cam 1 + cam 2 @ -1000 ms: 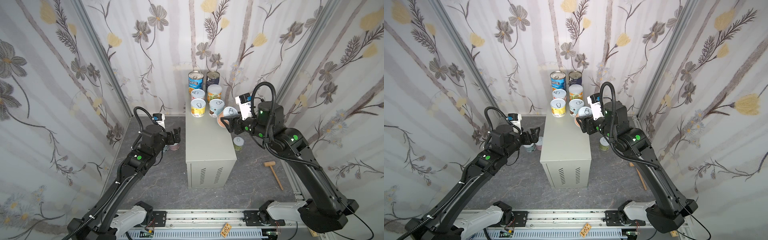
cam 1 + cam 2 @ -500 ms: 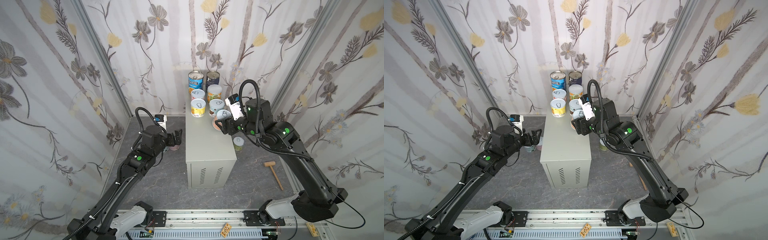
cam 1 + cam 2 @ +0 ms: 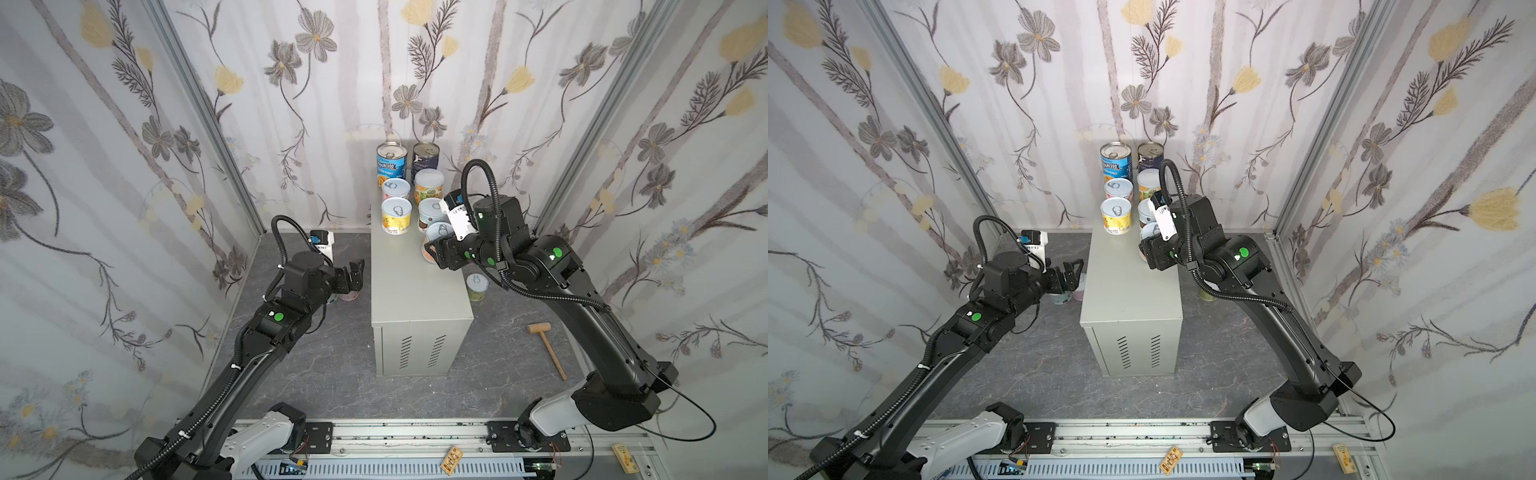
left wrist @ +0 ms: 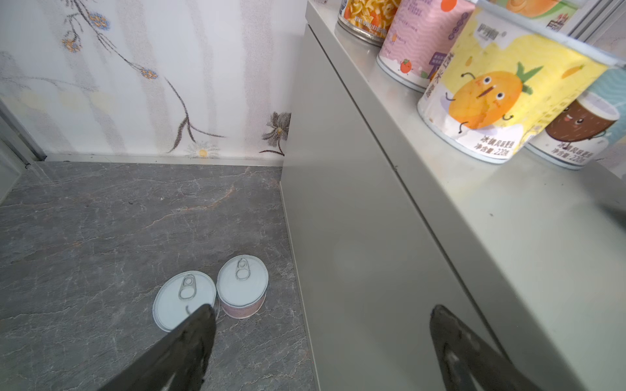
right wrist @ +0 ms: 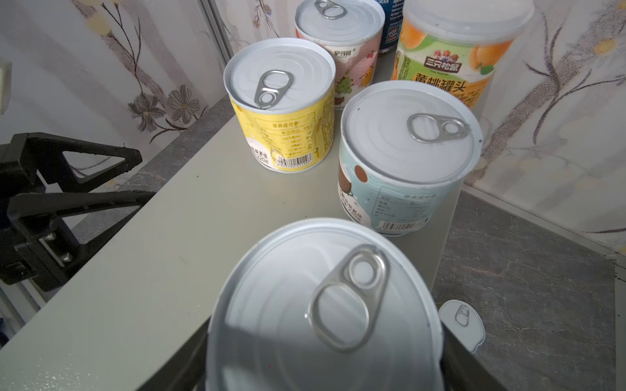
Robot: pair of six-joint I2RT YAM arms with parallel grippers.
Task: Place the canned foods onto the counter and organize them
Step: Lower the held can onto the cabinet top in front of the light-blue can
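One can (image 5: 318, 304) in right end effector (image 3: 436, 252)

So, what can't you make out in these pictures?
- Held can's label: the right wrist view shows only its lid; in both top views the right end effector mostly covers its side.
- Two floor cans beside the counter: the left arm mostly hides them in both top views; the left wrist view shows mainly lids.
- Dark navy can's label: too small in top views.

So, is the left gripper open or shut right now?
Open. In the left wrist view the left gripper has its fingers spread wide apart, gripping nothing.
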